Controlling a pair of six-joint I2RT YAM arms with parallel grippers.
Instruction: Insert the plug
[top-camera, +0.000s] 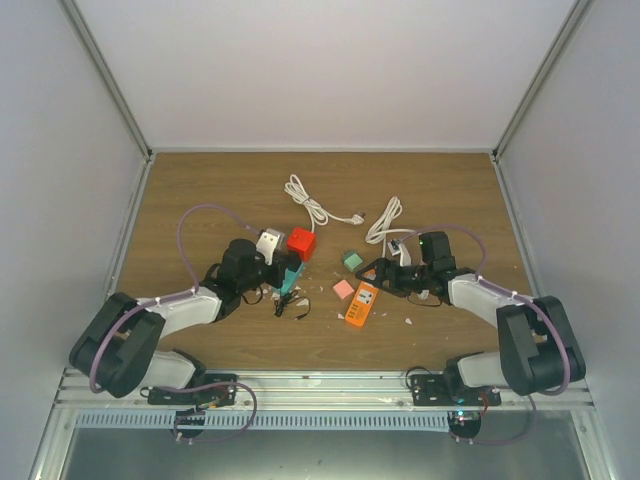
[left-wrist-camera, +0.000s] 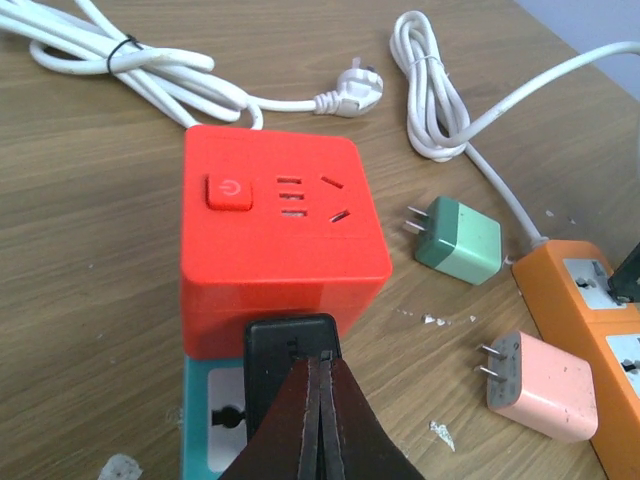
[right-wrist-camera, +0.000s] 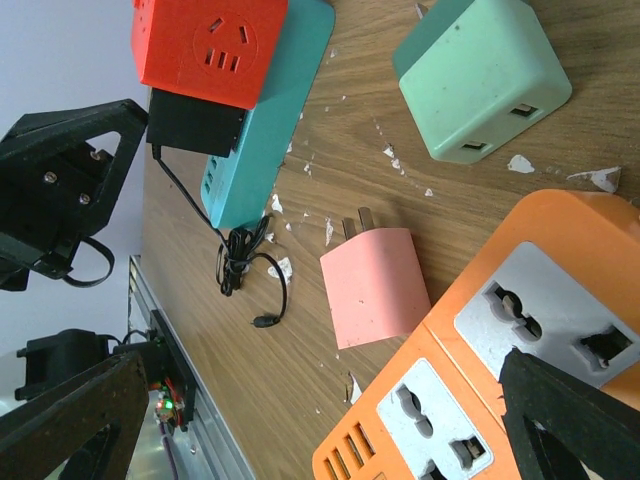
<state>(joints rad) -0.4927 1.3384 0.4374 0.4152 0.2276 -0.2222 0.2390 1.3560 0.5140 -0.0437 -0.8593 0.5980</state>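
L jaws pressed together w/ nothing between them, tips over the black plug (left-wrist-camera: 290, 355), which sits on the teal strip (left-wrist-camera: 205, 425) right against the red cube socket (left-wrist-camera: 280, 225). R jaws spread wide (only dark finger edges show) above the orange strip (right-wrist-camera: 470, 400). Pink adapter (right-wrist-camera: 375, 285) just beside it, mint adapter (right-wrist-camera: 480, 75) near, both on the wood surface (left-wrist-camera: 90, 300).

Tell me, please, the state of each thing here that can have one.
Left tool, shut, holding nothing.
Right tool, open.
Red cube socket, top outlets empty.
Black plug, standing on the teal strip.
Green charger, unplugged, prongs bare.
Pink charger, unplugged, prongs bare.
Orange strip, visible outlets empty.
White cord, bundled, plug loose.
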